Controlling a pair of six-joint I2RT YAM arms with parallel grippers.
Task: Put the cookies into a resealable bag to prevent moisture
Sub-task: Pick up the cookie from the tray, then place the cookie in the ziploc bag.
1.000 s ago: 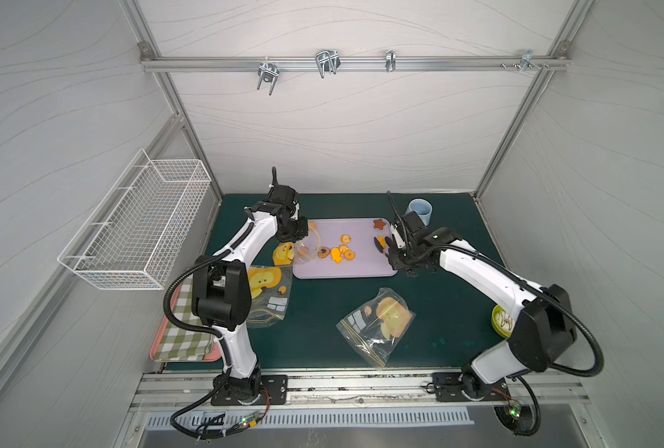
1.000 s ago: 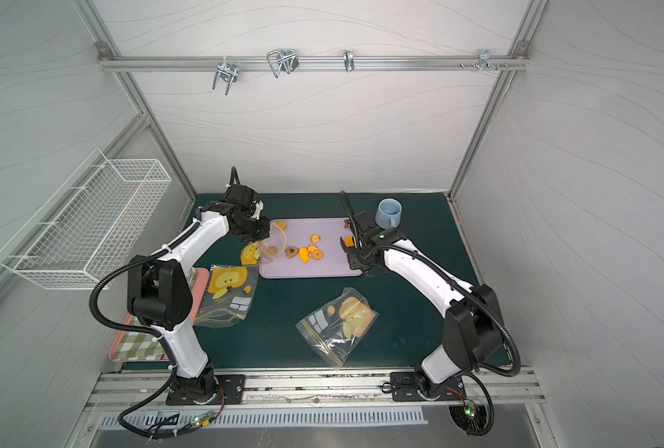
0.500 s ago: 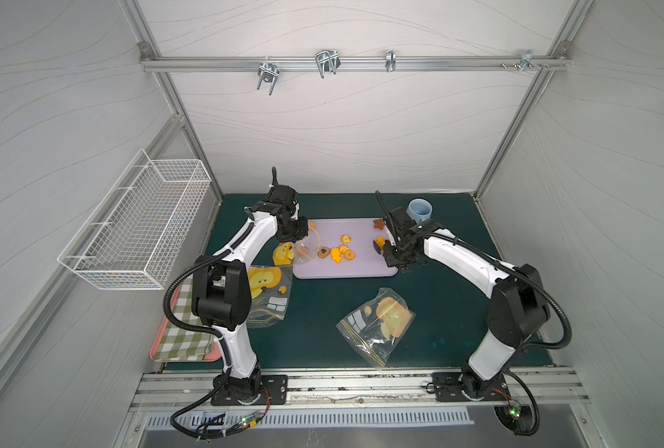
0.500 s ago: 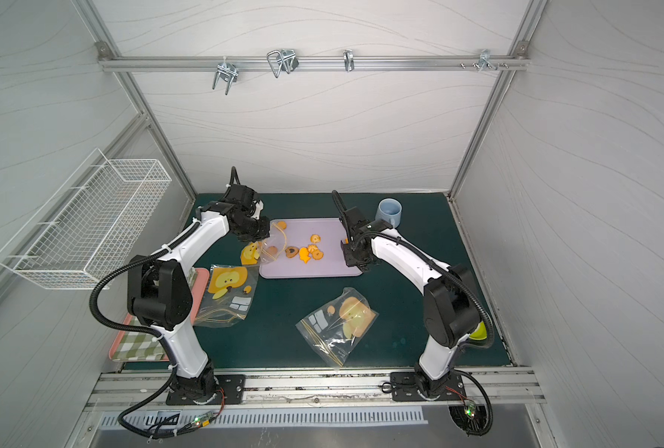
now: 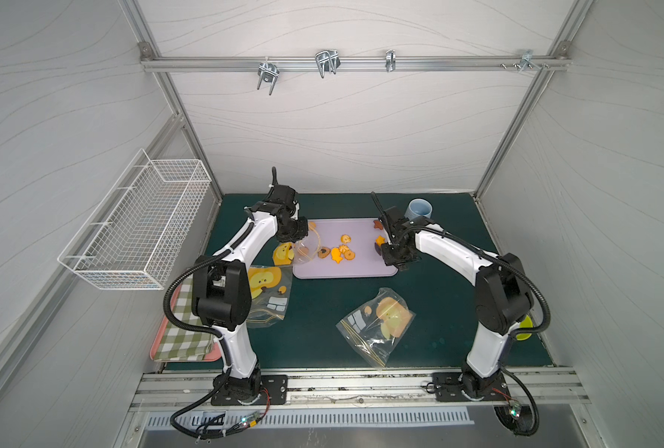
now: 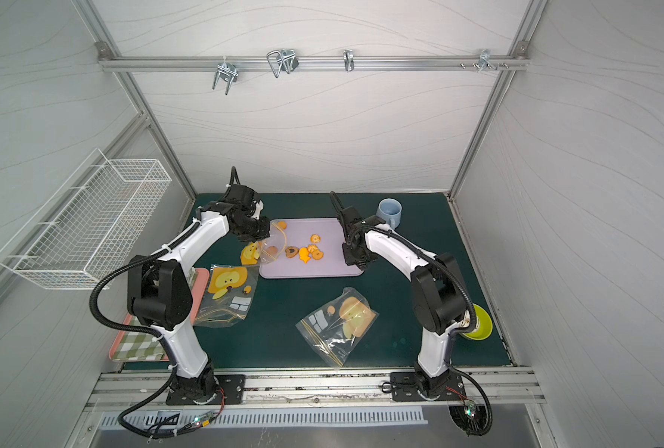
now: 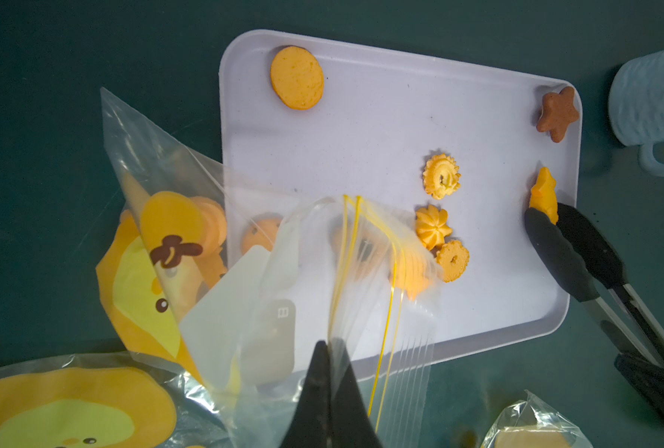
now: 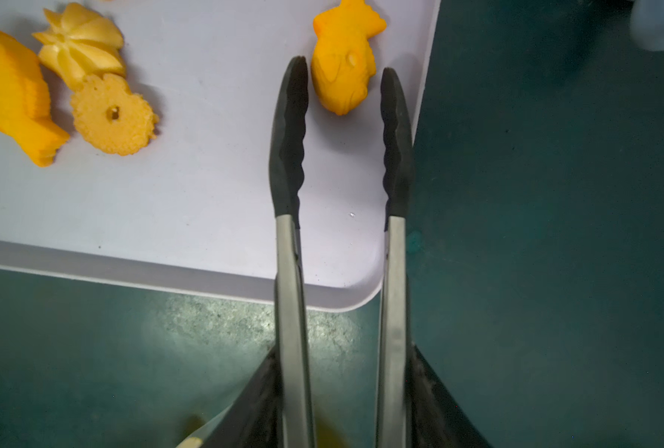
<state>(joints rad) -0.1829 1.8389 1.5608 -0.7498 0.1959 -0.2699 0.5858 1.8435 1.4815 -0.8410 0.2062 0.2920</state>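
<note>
The right pincer [image 8: 344,403] is clamped on the handles of a pair of tongs [image 8: 288,271], squeezing them only part-way, so the black tips stand apart. Straight ahead of it, between those tips, lies a fish-shaped cookie [image 8: 342,66]. Its long axis runs nearly in line with the tong arms, nose toward the pincer and tail away, so the tips would close across its narrow width. One tip is just beside its flank and the other stands a little clear.

The fish lies close to the rim of the lilac tray [image 8: 206,201], with the green counter [image 8: 555,232] beyond. The other cookies [image 7: 441,176] are off to one side.

Across the tray, well apart, the left pincer [image 7: 330,395] is pressed together on the lip of the resealable bag [image 7: 245,302]. Orange rounds show through the film — in it or under it, I cannot tell. The right arm is plainly the nearer to the fish.
</note>
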